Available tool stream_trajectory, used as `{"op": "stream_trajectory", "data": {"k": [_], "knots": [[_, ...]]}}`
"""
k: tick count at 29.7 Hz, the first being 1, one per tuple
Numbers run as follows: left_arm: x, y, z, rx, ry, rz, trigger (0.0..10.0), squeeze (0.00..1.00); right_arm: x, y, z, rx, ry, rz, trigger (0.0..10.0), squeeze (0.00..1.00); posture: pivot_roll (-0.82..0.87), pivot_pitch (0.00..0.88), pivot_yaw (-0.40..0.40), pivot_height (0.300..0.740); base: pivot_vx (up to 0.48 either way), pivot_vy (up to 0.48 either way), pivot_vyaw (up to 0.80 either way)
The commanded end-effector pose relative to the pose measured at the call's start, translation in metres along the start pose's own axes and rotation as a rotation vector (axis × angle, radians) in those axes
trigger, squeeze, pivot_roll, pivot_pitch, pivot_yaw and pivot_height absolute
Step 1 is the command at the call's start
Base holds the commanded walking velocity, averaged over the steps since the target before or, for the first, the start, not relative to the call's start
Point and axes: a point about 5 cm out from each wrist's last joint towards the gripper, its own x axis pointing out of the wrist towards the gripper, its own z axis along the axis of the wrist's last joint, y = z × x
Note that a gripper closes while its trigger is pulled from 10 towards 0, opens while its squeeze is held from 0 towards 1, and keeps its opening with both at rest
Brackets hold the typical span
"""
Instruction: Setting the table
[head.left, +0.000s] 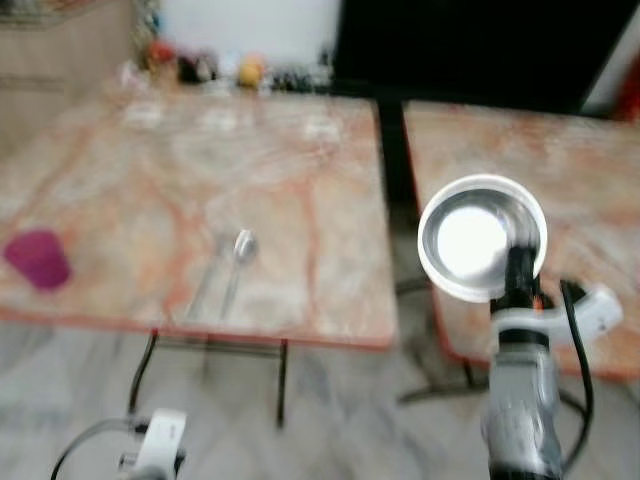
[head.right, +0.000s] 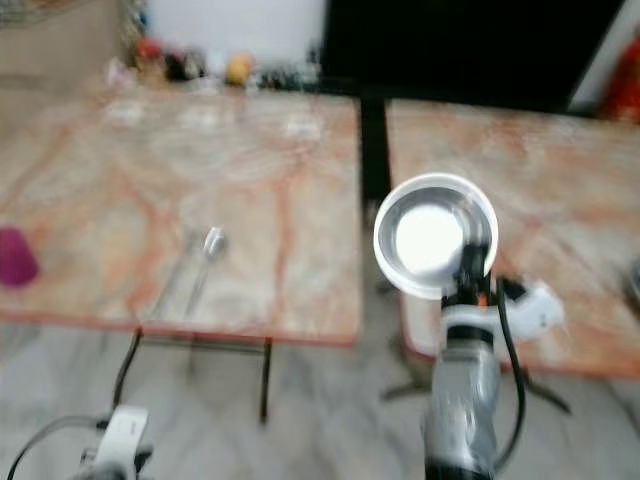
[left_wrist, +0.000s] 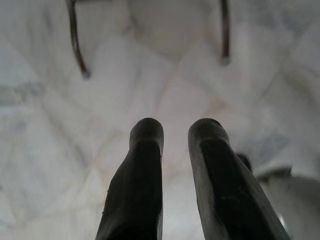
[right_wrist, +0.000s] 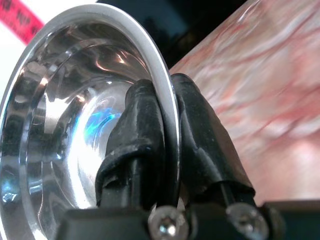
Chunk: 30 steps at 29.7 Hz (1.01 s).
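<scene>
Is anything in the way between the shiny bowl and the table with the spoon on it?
Nothing visible blocks it. The right gripper holds the steel bowl by its rim, up over the left part of the right table. The left table has open marble beside the spoon and purple cup.

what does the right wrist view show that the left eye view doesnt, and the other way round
Right wrist view alone: the fingers pinching the bowl's rim, one inside and one outside. Left eye view alone: a spoon and a purple cup on the left table, the gap between the two tables, and the left arm low by the floor. Both: the steel bowl held by the right gripper near the right table.
</scene>
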Motion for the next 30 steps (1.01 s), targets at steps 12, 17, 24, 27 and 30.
{"op": "stream_trajectory", "data": {"k": [12, 17, 24, 27, 30], "knots": [[-0.001, -0.0077, -0.0064, 0.008, 0.02, -0.023, 10.0, 0.0, -0.0071, 0.0013, -0.0077, 0.024, 0.005, -0.028, 10.0, 0.0, 0.14, 0.001, -0.028, 0.74, 0.0, -0.469, 0.0], [-0.0009, -0.0076, -0.0061, 0.01, 0.019, -0.023, 10.0, 0.0, -0.0074, 0.0013, -0.0085, 0.027, 0.002, -0.029, 10.0, 0.0, 0.15, 0.0, -0.024, 0.74, 0.0, -0.469, 0.0], [-0.0012, -0.004, -0.0066, 0.011, 0.022, -0.017, 10.0, 0.0, -0.0078, 0.0015, -0.0112, 0.035, 0.004, -0.035, 10.0, 0.0, 0.15, 0.0, -0.018, 0.74, 0.0, -0.469, 0.0], [-0.0014, -0.0031, -0.0082, 0.009, 0.033, -0.009, 10.0, 0.0, -0.0079, -0.0001, -0.0094, 0.033, -0.001, -0.041, 10.0, 0.0, 0.15, 0.0, -0.018, 0.74, 0.0, -0.414, 0.0], [-0.0012, -0.0049, -0.0078, 0.021, 0.036, -0.018, 10.0, 0.0, -0.0077, -0.002, -0.008, 0.029, -0.005, -0.046, 10.0, 0.0, 0.15, 0.0, -0.018, 0.74, 0.0, -0.129, 0.0]]}}
